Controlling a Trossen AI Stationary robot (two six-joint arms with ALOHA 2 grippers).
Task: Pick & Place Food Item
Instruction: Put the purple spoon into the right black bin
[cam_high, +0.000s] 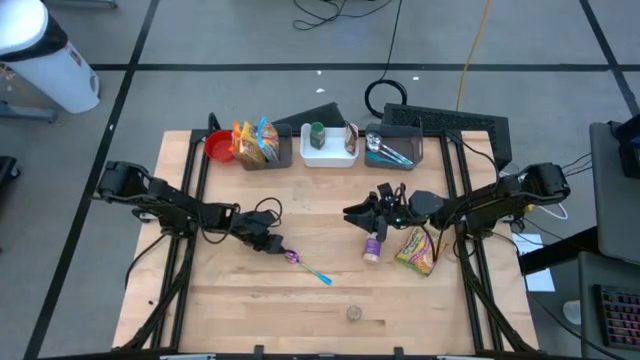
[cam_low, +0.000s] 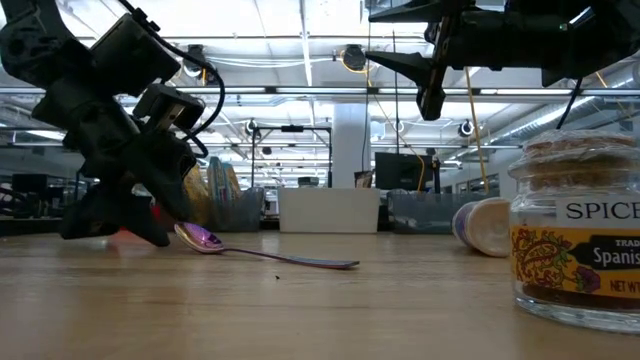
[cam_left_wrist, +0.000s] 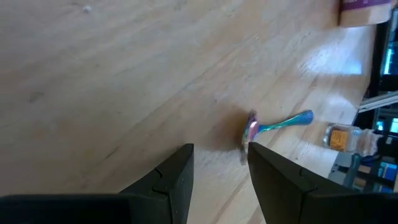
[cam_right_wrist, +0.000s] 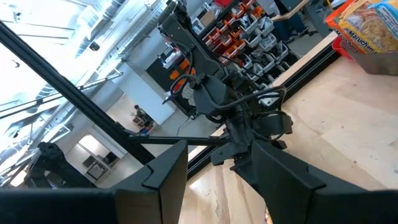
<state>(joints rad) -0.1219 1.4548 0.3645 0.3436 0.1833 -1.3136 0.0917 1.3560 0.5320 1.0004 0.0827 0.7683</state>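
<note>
spice jar (cam_low: 578, 235) sits closest to the low camera, upright on the table's front edge, glass with a printed label. the task's likely food item is the snack bag (cam_high: 417, 250), lying flat on the right side of the table (cam_high: 250, 300), just beside a small purple-labelled bottle (cam_high: 372, 249) on its side. i judge the bag light, soft and crinkly, prone to slip or crush; a pinch on a sealed edge or corner looks safest. right gripper (cam_high: 358, 213) hangs in the air above the bottle and near the bag, jaws partly apart, holding nothing. left gripper (cam_high: 268, 243) is down at table level with its fingers (cam_left_wrist: 273, 177) partly apart, empty, one finger just beside the bowl of a spoon (cam_high: 308, 266); whether it touches the spoon i cannot tell. at the far edge stand three bins: one (cam_high: 262, 145) with packets and a red cup beside it, a white one (cam_high: 328, 145) with a green-lidded jar, a dark one (cam_high: 392, 148) with utensils. bare pale wood, smooth. beyond it, an open workshop with ceiling lights, shelving and monitors.
</note>
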